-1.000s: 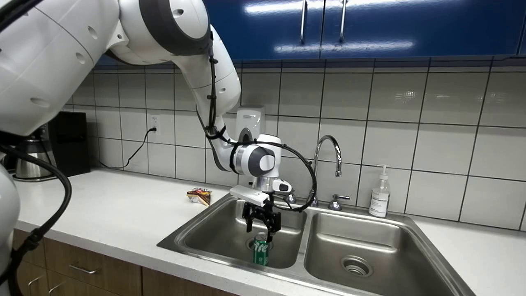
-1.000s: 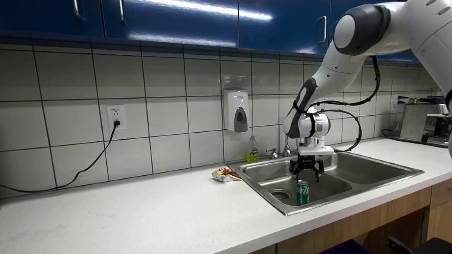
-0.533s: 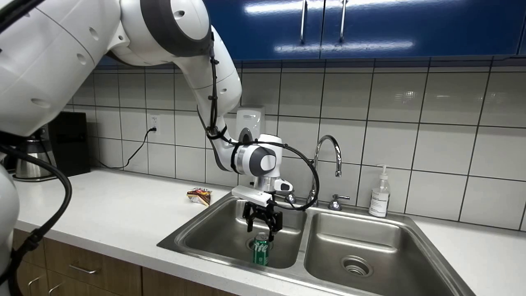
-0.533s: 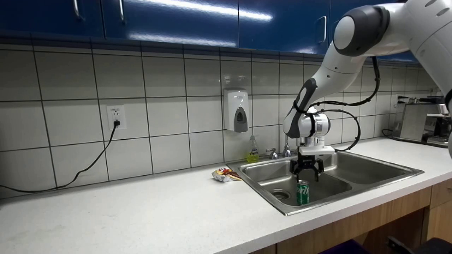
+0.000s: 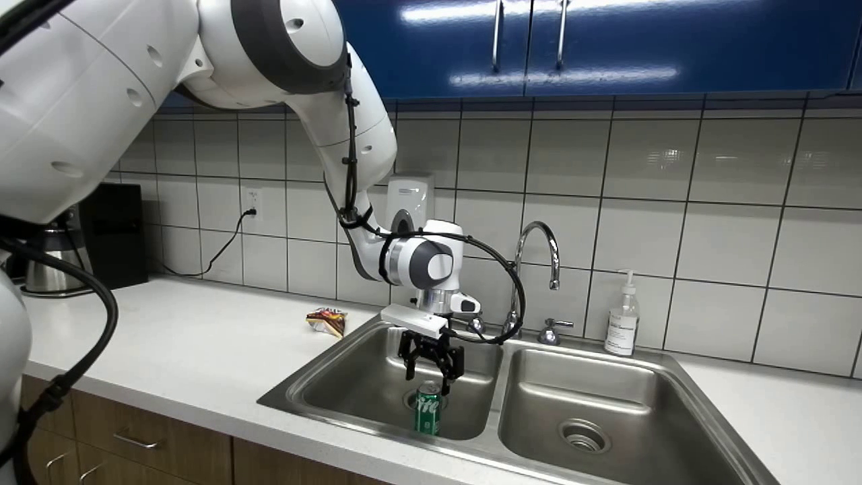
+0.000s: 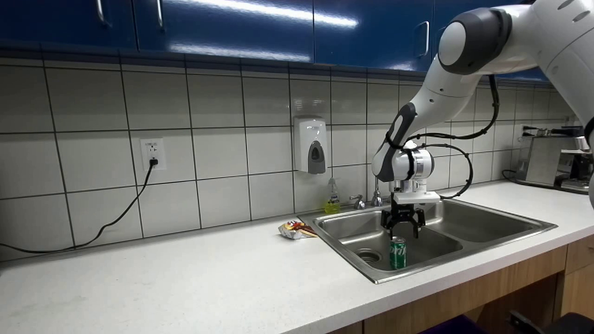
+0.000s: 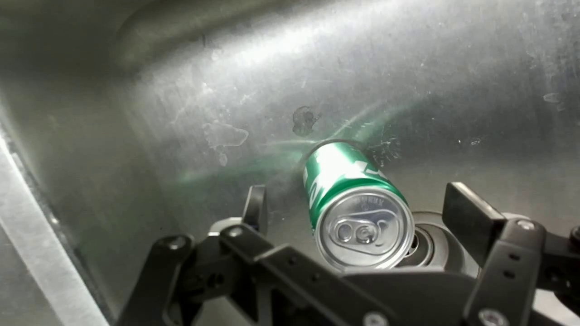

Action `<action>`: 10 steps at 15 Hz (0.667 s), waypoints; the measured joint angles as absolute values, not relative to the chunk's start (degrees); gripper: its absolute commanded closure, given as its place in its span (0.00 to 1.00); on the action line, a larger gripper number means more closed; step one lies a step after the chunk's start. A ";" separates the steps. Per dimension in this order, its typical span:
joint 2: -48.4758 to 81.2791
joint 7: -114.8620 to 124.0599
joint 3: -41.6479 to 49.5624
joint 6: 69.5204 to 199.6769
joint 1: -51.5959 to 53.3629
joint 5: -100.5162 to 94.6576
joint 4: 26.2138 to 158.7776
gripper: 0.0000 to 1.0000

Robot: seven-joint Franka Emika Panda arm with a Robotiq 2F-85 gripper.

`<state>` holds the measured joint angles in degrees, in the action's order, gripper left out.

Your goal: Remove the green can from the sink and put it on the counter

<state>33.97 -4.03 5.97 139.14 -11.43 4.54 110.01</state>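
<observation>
The green can (image 5: 427,412) stands upright in a basin of the steel sink (image 6: 345,256), near the drain; the can also shows in an exterior view (image 6: 397,255). My gripper (image 5: 427,379) points down above the can with its fingers apart, and it shows in an exterior view too (image 6: 403,234). In the wrist view my gripper (image 7: 364,206) is open, and the can's silvery top (image 7: 364,228) lies between the fingers without touching them. The can is nearer the right finger there. The white counter (image 5: 202,337) runs beside the sink, and also shows in an exterior view (image 6: 209,283).
A snack bag (image 5: 327,321) lies on the counter by the sink's corner. The chrome faucet (image 5: 555,273) and a pump soap bottle (image 5: 621,328) stand behind the sink. A bottle with yellow liquid (image 6: 332,204) stands at the back. A drain (image 7: 437,244) is beside the can.
My gripper has shifted very slightly, to the right in an exterior view, and stays open. The can has not moved.
</observation>
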 measured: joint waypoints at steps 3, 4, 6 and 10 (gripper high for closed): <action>33.98 -4.04 5.97 139.18 -11.42 4.53 110.01 0.00; 34.01 -4.03 5.98 139.31 -11.40 4.50 110.02 0.00; 34.23 -4.03 5.98 140.01 -11.37 4.43 110.02 0.00; 35.57 -4.03 5.98 141.53 -11.35 4.43 109.77 0.00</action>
<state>35.57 -4.03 5.98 141.53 -11.35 4.43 109.77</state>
